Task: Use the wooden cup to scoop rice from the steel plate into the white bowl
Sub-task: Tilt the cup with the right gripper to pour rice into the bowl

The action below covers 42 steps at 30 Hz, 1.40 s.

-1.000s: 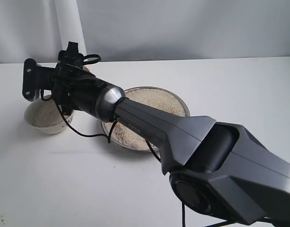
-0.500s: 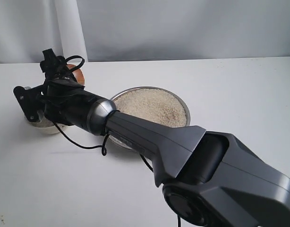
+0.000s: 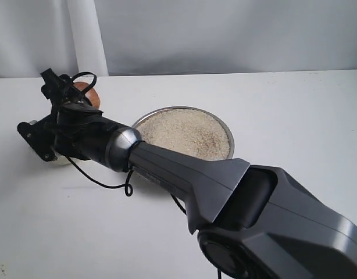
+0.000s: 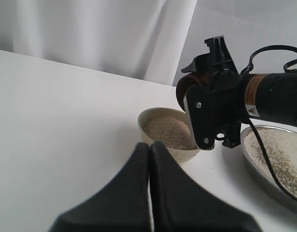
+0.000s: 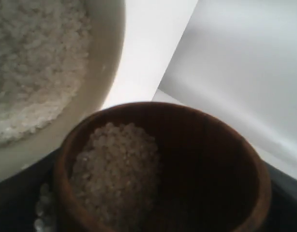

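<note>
Right jaws: clamped on the wooden cup [image 3: 86, 92], swung further left than a second ago
Wooden cup: tilted, just beside the white bowl [image 4: 177, 153] rim, some rice [image 5: 114, 169] inside
White bowl: on the desk [image 3: 283, 104], now hidden behind the wrist in the exterior view
Steel plate [image 3: 228, 135]: more uncovered
Left jaws: pressed together
</note>
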Motion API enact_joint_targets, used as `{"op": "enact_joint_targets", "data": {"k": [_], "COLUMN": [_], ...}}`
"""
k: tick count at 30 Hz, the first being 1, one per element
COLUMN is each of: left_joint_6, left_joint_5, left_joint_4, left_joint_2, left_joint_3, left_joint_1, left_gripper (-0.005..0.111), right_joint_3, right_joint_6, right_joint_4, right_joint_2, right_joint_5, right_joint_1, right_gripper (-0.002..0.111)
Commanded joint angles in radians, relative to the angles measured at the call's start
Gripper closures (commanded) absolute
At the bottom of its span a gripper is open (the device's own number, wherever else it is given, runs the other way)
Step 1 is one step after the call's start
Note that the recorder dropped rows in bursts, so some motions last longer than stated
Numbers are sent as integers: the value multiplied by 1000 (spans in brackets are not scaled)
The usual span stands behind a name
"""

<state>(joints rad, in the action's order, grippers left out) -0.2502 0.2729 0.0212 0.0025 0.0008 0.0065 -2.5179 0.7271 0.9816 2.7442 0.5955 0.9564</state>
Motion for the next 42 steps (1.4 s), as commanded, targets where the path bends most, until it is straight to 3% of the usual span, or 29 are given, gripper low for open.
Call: {"op": "enact_joint_targets", "data": {"k": [1, 29, 42], "left_joint_6": [-4, -4, -4], "left_joint_5": [-7, -7, -7], "left_joint_4": [-3, -3, -3], "left_joint_2": [-3, -3, -3], "left_joint_3": [-1, -1, -1], "left_joint_1": [-6, -6, -6], "left_gripper": [107, 107, 107], "right_joint_3": [-8, -8, -8], "right_joint_6": [45, 44, 91], "right_joint_4": [24, 268, 274], "right_joint_2": [8, 8, -18], "right_joint_5": [-10, -35, -70], "right_joint_1": [2, 2, 11], "right_gripper": [108, 108, 108]}}
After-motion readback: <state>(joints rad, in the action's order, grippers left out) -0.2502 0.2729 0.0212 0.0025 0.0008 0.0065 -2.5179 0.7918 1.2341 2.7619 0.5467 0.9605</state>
